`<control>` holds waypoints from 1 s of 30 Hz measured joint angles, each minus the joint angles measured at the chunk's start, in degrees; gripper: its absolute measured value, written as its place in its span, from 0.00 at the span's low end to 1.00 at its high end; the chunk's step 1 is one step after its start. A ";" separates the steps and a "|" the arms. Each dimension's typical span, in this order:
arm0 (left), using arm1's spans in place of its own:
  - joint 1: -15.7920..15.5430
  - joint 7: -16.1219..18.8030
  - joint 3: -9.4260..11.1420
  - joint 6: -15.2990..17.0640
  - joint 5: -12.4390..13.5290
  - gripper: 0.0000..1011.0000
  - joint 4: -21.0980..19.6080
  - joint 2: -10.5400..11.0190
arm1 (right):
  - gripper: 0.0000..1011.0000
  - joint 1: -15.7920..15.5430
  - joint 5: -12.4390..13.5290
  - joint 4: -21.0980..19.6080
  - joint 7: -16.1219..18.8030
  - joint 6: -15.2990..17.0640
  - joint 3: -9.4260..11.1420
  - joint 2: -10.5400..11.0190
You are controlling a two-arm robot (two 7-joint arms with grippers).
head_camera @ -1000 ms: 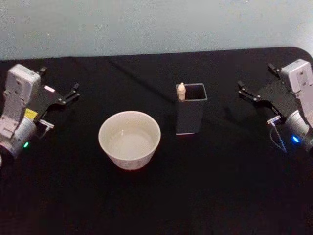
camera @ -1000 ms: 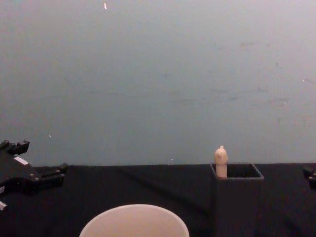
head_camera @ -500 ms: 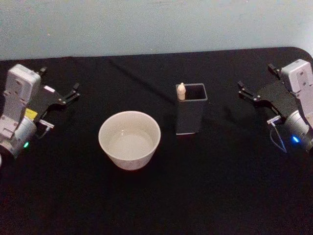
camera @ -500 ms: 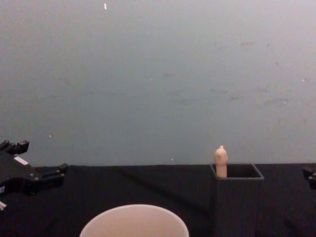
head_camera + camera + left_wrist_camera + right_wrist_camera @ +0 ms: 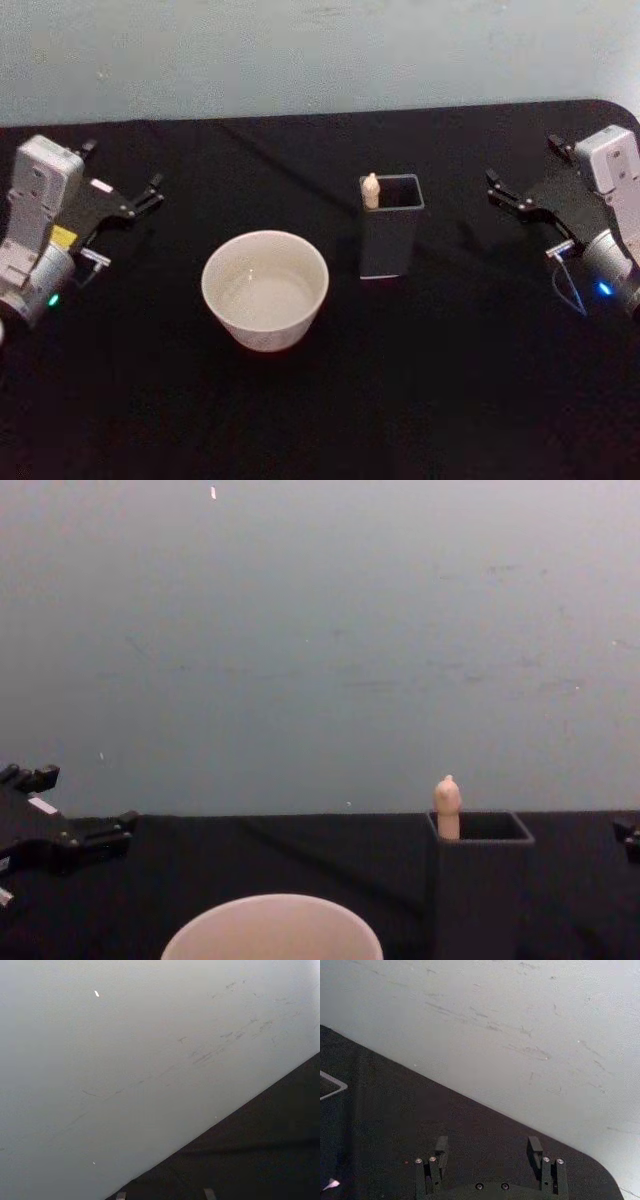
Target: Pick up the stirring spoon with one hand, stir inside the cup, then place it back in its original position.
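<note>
The stirring spoon (image 5: pixel 371 190) stands in the dark grey square holder (image 5: pixel 390 240), the original position, with only its beige knobbed tip (image 5: pixel 447 805) showing above the rim. The cream cup (image 5: pixel 265 288) sits left of the holder (image 5: pixel 480 890) and nearer to me, with its rim (image 5: pixel 272 925) low in the chest view. My left gripper (image 5: pixel 122 166) hovers open at the far left of the table, far from the cup. My right gripper (image 5: pixel 522 160) is open at the far right, well clear of the holder, its fingers (image 5: pixel 441 1146) spread with nothing between them.
A black cloth covers the table (image 5: pixel 430 400), whose far edge meets a pale blue-grey wall (image 5: pixel 320 630). The table's rounded back right corner (image 5: pixel 615 105) lies just behind my right arm. Bare cloth separates each gripper from the cup and holder.
</note>
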 joint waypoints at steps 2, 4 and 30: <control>0.00 0.00 0.00 0.00 0.00 0.99 0.00 0.00 | 0.99 0.01 0.00 0.00 0.00 0.00 0.00 0.00; 0.00 0.00 0.00 0.00 0.00 0.99 0.00 0.00 | 0.99 0.00 0.00 0.00 0.00 0.00 0.00 0.00; 0.00 0.00 0.00 0.00 0.00 0.99 0.00 0.00 | 0.99 -12.11 12.67 -16.31 14.95 0.95 6.78 4.11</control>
